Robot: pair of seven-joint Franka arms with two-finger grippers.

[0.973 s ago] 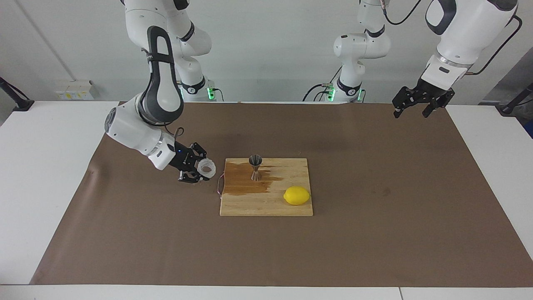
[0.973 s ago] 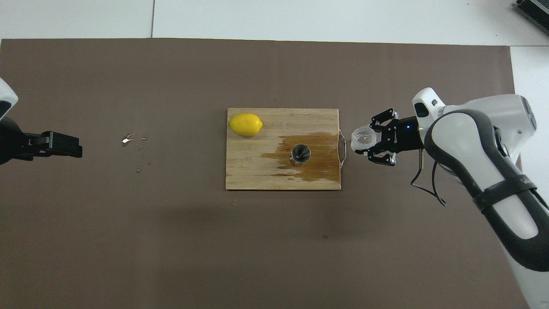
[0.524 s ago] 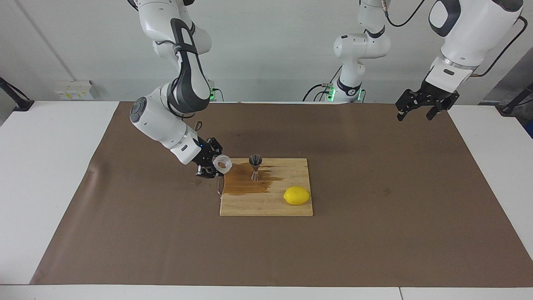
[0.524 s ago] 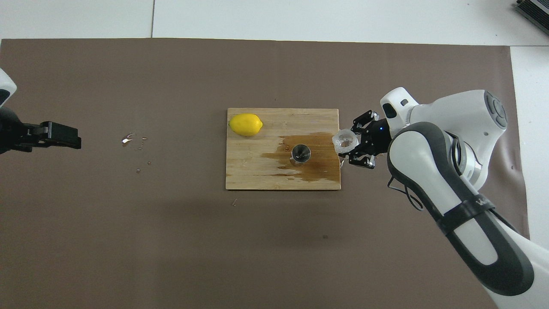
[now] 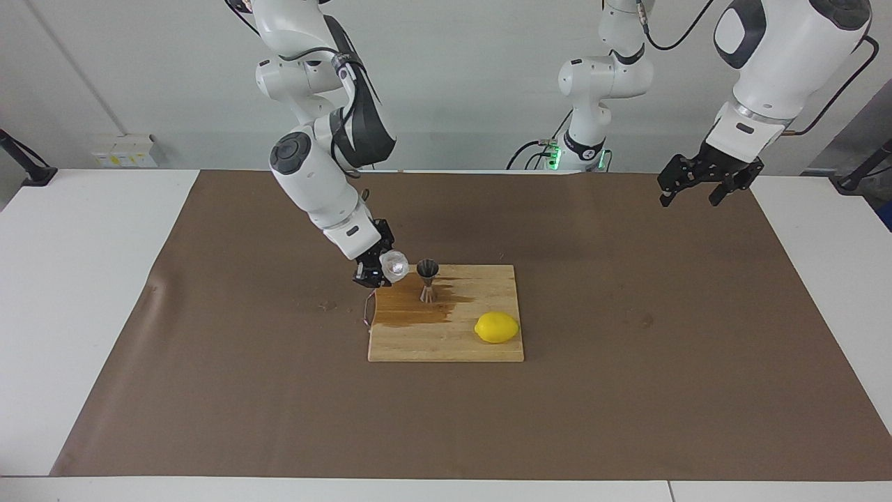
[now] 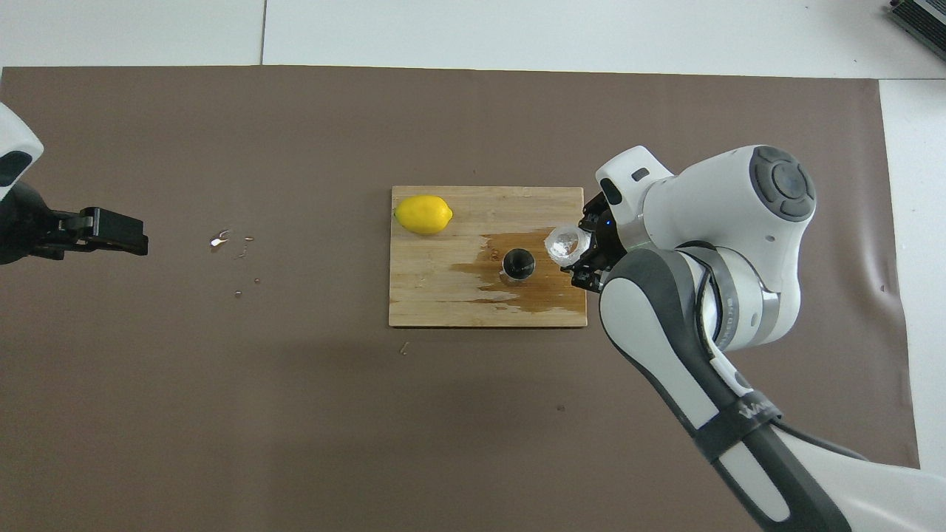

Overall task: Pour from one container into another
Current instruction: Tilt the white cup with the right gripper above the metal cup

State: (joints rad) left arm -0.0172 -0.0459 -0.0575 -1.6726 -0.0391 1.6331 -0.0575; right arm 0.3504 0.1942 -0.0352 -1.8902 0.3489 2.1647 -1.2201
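Note:
A small clear cup [image 5: 394,265] [image 6: 563,242] is tilted in the air with its mouth toward the jigger, and my right gripper [image 5: 382,269] [image 6: 575,253] is shut on it. The cup is over the wet end of the wooden board, just beside the jigger's top rim. The steel hourglass jigger [image 5: 427,279] [image 6: 517,264] stands upright on the board, in the brown wet patch. My left gripper [image 5: 691,195] [image 6: 111,230] waits open and empty, raised over the mat at the left arm's end of the table.
The wooden cutting board [image 5: 446,345] [image 6: 436,295] lies mid-table on a brown mat. A yellow lemon [image 5: 496,327] [image 6: 423,214] rests on it, farther from the robots than the jigger. A few droplets [image 6: 222,240] lie on the mat toward the left arm's end.
My right gripper has carried the cup from over the mat beside the board to beside the jigger's rim, rising and tilting it. The left gripper has hardly moved.

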